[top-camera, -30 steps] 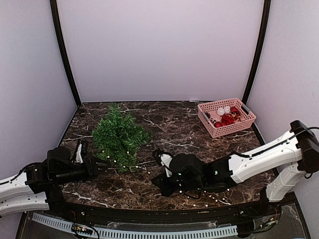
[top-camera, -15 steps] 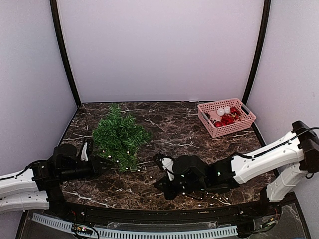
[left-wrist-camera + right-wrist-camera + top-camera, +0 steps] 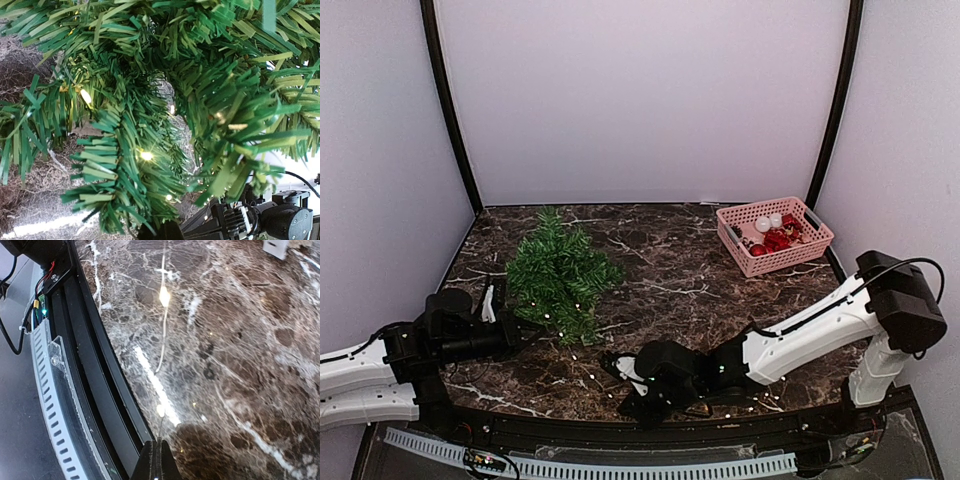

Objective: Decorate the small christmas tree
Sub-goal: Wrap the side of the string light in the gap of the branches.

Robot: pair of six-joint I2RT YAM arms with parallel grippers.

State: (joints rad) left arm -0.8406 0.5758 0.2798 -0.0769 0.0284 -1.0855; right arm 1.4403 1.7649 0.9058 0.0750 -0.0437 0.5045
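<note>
Where the top camera looks down on the dark marble table (image 3: pixel 680 270), the small christmas tree (image 3: pixel 558 278) stands on its left half, tip pointing up. The left gripper (image 3: pixel 528 333) reaches into the tree's near lower branches. The right gripper (image 3: pixel 618 368) is low over the near middle of the table, well apart from the tree, with tiny white dots of a light string (image 3: pixel 588 377) scattered beside it. A pink basket (image 3: pixel 807 216) with red and white ornaments (image 3: pixel 775 238) sits at the far right corner.

From the left wrist, green needle branches fill almost the whole view, and small warm bulbs (image 3: pixel 146 156) glow among them. The left pincer's jaws are closed, but whether a branch is caught between them cannot be made out.

From the right wrist, the two black fingers (image 3: pixel 150 465) are pressed together on the thin wire of the light string, which runs away across the marble with lit bulbs along it, close to the table's black near rim (image 3: pixel 95 365).
</note>
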